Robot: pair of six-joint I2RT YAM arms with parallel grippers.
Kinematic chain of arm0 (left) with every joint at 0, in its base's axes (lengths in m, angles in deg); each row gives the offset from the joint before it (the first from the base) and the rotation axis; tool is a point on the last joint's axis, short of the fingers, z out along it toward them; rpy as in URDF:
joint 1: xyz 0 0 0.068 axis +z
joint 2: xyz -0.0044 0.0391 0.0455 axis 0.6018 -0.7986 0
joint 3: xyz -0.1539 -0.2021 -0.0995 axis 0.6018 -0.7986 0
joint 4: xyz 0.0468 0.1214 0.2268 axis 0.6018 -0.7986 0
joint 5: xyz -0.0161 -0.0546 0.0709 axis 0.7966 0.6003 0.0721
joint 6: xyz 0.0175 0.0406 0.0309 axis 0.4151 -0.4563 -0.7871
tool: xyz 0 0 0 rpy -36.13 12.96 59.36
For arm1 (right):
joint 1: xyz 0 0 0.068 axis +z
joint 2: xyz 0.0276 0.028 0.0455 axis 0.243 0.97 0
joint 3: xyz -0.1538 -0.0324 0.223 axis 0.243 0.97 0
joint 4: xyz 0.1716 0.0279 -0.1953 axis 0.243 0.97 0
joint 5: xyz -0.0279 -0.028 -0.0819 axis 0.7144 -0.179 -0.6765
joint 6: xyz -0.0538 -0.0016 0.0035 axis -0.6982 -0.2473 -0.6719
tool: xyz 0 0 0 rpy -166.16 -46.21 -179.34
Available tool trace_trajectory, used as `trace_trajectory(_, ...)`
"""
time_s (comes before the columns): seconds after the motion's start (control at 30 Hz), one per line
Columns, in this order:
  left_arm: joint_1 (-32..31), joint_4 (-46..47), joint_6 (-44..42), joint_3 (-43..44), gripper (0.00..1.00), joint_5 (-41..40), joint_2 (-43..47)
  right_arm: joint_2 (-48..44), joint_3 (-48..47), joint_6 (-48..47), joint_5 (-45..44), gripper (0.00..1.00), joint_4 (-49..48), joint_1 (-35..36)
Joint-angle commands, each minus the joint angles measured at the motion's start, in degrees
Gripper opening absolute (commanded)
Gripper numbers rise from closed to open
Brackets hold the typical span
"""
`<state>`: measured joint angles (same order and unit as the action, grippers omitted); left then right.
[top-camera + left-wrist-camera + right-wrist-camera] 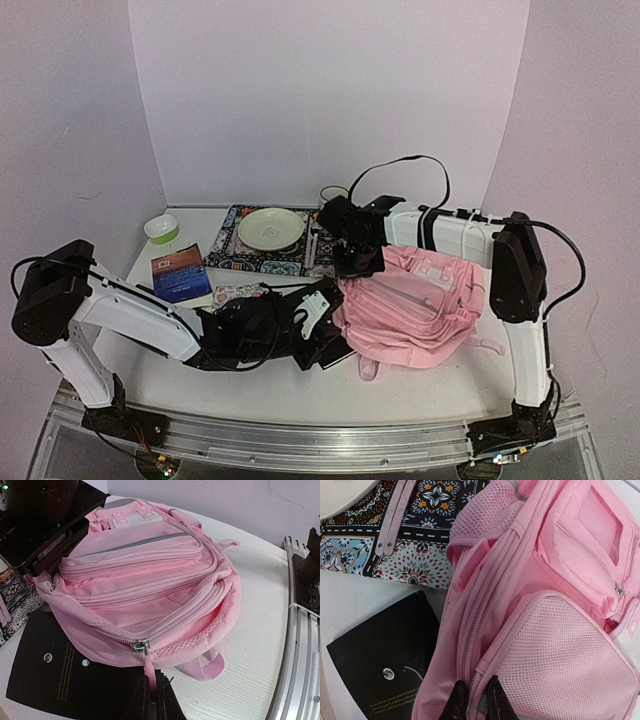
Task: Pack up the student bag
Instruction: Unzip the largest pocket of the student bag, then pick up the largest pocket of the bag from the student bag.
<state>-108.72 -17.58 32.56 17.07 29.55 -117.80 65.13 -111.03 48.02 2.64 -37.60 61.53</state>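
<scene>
Right of centre, student bag (420, 300) lies crosswise (mouth facing left).

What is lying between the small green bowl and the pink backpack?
A patterned mat with a pale plate on it fills that stretch, between bowl and backpack. The top view shows it.

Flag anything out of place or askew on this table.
The black book with a small moon on its cover lies with one edge caught under the soft pink fabric backpack, not inside it.
</scene>
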Motion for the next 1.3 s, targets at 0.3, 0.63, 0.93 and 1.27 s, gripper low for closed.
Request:
trace_trajectory(0.3,-3.23,3.88,5.0,0.16,0.23,7.11,3.07,-19.98,21.96,-4.89,3.27,0.51,-11.14,0.09)
trace_trajectory(0.63,6.43,3.61,15.62,-4.19,0.5,13.56,7.51,-34.39,38.56,7.78,-3.58,0.55,-11.1,8.18)
trace_trajectory(0.93,15.93,2.91,28.0,0.6,0.65,24.4,1.17,-35.14,42.77,21.58,-12.46,0.53,-8.68,19.91)
trace_trajectory(1.27,18.17,1.57,32.45,4.19,0.68,26.45,-3.3,-24.96,40.48,32.47,-13.16,0.48,-8.15,26.49)
